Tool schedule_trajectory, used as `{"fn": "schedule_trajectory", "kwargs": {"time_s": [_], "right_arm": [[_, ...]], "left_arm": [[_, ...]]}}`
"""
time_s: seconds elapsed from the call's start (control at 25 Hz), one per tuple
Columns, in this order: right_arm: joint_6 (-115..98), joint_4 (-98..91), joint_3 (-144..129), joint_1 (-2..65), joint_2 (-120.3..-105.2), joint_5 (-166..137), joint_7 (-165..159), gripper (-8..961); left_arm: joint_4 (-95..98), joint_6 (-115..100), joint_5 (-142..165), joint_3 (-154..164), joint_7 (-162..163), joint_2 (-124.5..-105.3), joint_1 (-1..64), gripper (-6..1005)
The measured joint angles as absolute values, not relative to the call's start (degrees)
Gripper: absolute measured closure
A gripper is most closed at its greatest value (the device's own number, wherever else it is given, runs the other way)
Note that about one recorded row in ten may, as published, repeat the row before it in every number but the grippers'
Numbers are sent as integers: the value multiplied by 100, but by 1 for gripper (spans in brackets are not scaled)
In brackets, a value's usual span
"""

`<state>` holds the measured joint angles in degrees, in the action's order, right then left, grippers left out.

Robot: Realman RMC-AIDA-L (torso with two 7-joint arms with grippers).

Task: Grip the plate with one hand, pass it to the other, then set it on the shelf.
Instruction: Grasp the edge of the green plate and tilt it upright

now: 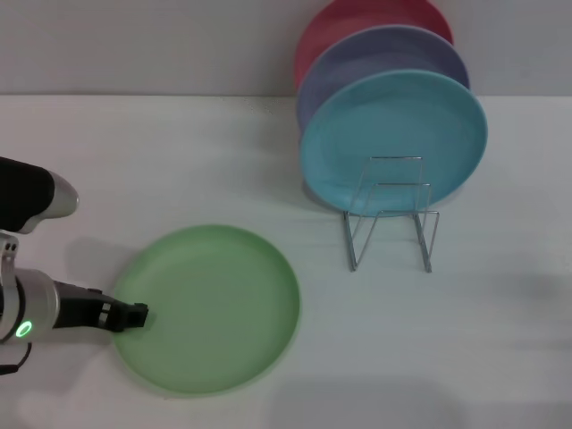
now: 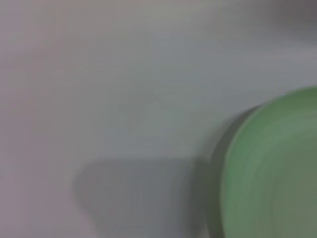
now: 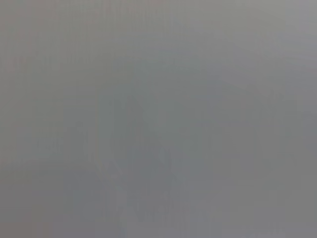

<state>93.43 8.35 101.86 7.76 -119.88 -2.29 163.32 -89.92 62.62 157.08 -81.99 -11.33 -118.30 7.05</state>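
The light-green plate [image 1: 210,308] lies flat on the white table at the front left. It also shows in the left wrist view [image 2: 277,173], with its shadow beside it. My left gripper [image 1: 134,315], black on a silver and black arm with a green light, reaches in from the left and meets the plate's left rim. The silver wire shelf [image 1: 391,214] stands at the middle right. My right gripper is out of view; its wrist view shows only plain grey.
A turquoise-blue plate [image 1: 393,138] stands on edge in the shelf's back part, with a lavender plate [image 1: 384,54] and a pink plate [image 1: 357,22] behind it. The shelf's front loops hold nothing. A grey wall runs along the table's back.
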Motion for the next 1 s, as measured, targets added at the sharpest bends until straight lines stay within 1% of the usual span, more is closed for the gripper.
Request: {"fn": "schedule_trajectory", "kwargs": {"time_s": [0.36,0.8,0.92,1.0], "right_arm": [[9355,835,10186,773,-11988,-228,16337,133],[9410,835,10186,772,-11988,-229,16346,132],[9420,835,10186,766,-11988,-229,16345,132],[9432,835,10186,765,-11988,-229,16345,132]], "left_arm": [[-9004,6256,15699,-8157,-1212,-11821,691,405],[-9039,6209,15714,-8164,-1264,-11820,715,717],[-9041,6197,15711,-8182,-1321,-11821,715,854],[-9044,6179,15704,-8186,-1349,-11821,714,872]]}}
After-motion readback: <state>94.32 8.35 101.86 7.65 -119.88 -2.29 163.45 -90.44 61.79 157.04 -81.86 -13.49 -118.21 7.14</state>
